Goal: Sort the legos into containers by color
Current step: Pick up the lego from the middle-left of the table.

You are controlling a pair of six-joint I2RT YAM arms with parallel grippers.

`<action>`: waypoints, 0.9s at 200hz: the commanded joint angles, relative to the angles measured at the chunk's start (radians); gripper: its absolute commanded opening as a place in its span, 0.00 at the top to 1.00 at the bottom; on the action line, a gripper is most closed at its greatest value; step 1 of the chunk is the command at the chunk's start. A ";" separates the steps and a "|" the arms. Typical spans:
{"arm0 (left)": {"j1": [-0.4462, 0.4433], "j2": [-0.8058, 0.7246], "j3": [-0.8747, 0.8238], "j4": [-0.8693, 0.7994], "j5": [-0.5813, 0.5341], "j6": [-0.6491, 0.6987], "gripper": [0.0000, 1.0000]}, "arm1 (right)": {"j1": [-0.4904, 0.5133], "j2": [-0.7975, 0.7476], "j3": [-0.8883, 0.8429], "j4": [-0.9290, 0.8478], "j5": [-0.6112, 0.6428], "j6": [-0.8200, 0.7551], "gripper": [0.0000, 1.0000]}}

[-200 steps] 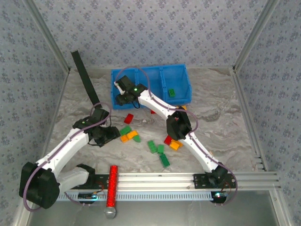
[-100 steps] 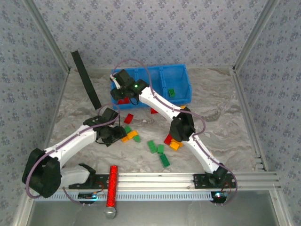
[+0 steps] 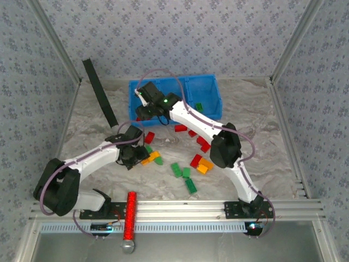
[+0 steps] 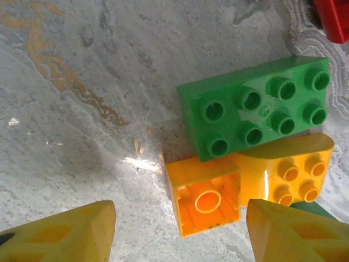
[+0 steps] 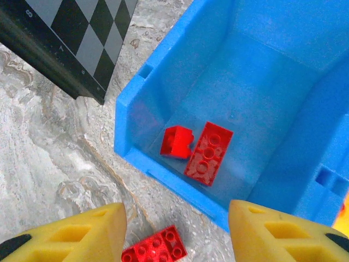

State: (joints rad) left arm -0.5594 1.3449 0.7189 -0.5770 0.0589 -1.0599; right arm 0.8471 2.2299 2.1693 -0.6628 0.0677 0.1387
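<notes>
Left jaws stand spread and empty low over the counter. Their yellow fingertips flank an upturned orange brick that lies between them untouched, hollow side up. Against that brick, on the side of the right-hand fingertip, sits a curved orange brick, studs up. Just beyond both, hard against them, lies a green eight-stud brick.

The step in hand looks to be the pick of the upturned piece. It would go best with the jaws centred on it and lowered straight. One fingertip should slip into the seam with the curved neighbour, not ride onto it or shove the green brick.

Right jaws, likewise spread with nothing between them, hang above the near wall of the blue bin. Just beyond them two red bricks lie in the end compartment, and directly beneath them a loose red brick waits outside on the counter, a likely next pick. A lone green brick sits in the opposite end compartment. Farther out, scattered bricks are not yet sorted.
</notes>
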 commanded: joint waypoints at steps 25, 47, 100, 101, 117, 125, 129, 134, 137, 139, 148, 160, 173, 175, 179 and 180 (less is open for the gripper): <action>-0.007 0.058 0.005 0.034 0.005 0.000 0.35 | -0.009 -0.126 -0.147 0.054 0.040 0.013 0.46; -0.007 0.081 0.007 0.029 0.017 0.006 0.37 | -0.014 -0.147 -0.193 0.057 0.045 0.021 0.46; -0.007 0.122 -0.005 0.004 0.048 0.021 0.56 | -0.027 -0.186 -0.259 0.091 0.062 0.022 0.46; -0.007 0.122 -0.006 0.002 0.048 0.021 0.56 | -0.027 -0.187 -0.261 0.091 0.063 0.022 0.46; -0.008 0.125 -0.007 -0.011 0.049 0.029 0.65 | -0.030 -0.213 -0.287 0.095 0.072 0.018 0.46; -0.007 0.125 -0.006 -0.020 0.047 0.035 0.68 | -0.033 -0.231 -0.303 0.097 0.075 0.016 0.46; -0.008 0.125 -0.004 -0.024 0.045 0.038 0.69 | -0.034 -0.242 -0.311 0.096 0.077 0.016 0.46; -0.008 0.126 0.001 -0.032 0.043 0.043 0.71 | -0.037 -0.257 -0.324 0.097 0.078 0.013 0.46; -0.008 0.126 0.003 -0.038 0.041 0.048 0.72 | -0.039 -0.266 -0.332 0.097 0.079 0.013 0.45; -0.007 0.127 0.005 -0.040 0.040 0.050 0.72 | -0.039 -0.274 -0.338 0.097 0.079 0.014 0.46; -0.008 0.128 0.021 -0.066 0.039 0.061 0.75 | -0.043 -0.308 -0.367 0.094 0.081 0.010 0.45; -0.009 0.118 0.059 -0.118 0.038 0.085 0.77 | -0.051 -0.364 -0.421 0.088 0.076 0.010 0.45; -0.011 0.100 0.115 -0.187 0.021 0.114 0.77 | -0.063 -0.431 -0.493 0.077 0.055 0.008 0.44; -0.011 0.097 0.126 -0.197 0.018 0.119 0.77 | -0.065 -0.443 -0.505 0.074 0.055 0.009 0.44; -0.011 0.091 0.150 -0.216 0.010 0.131 0.77 | -0.068 -0.466 -0.528 0.067 0.055 0.016 0.43; -0.011 0.090 0.155 -0.222 0.008 0.133 0.78 | -0.069 -0.471 -0.534 0.067 0.055 0.017 0.43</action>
State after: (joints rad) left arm -0.5621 1.4536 0.7662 -0.6521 0.0658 -0.9924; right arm 0.8001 1.8923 1.7309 -0.5701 0.1200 0.1452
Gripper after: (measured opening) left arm 0.327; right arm 0.561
